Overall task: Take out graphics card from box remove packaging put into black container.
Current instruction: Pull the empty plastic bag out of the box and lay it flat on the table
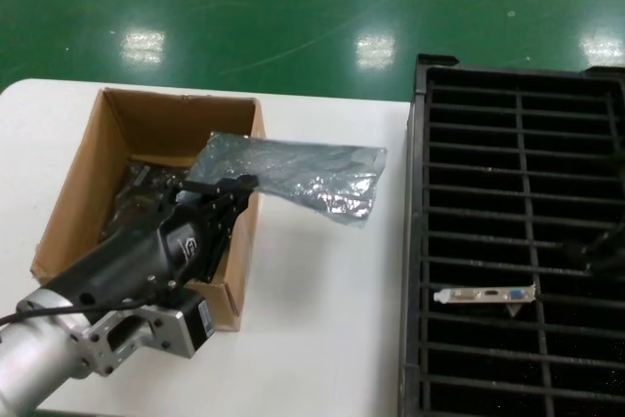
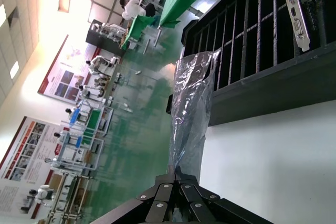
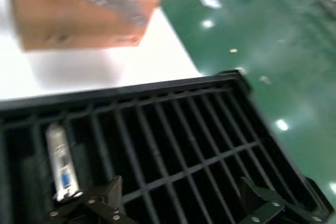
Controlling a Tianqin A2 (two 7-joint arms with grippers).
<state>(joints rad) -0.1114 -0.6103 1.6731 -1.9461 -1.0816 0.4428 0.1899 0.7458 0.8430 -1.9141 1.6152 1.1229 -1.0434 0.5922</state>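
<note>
Head view: a white table is carrying a brown cardboard box on the robot's left and a large black container on its right.
Left hand: it is pinching one end of the packaging shut between its fingers, just above the box's near-right wall; the crinkled grey-blue bag is sticking out sideways over the table towards the black container, and it looks flat and empty.
Right hand: its fingers are standing spread and holding nothing, hovering over the black container's slots.
Graphics card: it is sitting edge-up in a slot of the black container — only its silver bracket with the blue port is showing.
Box contents: something dark and shiny is lying inside; what it is cannot be told.
Step in hand: likely disposing of the empty bag.
Doing it well: the film is light and limp — the left hand should be keeping a firm pinch, carrying the bag clear of the box wall, and releasing it away from the container's slots so it is not draping over the card.
</note>
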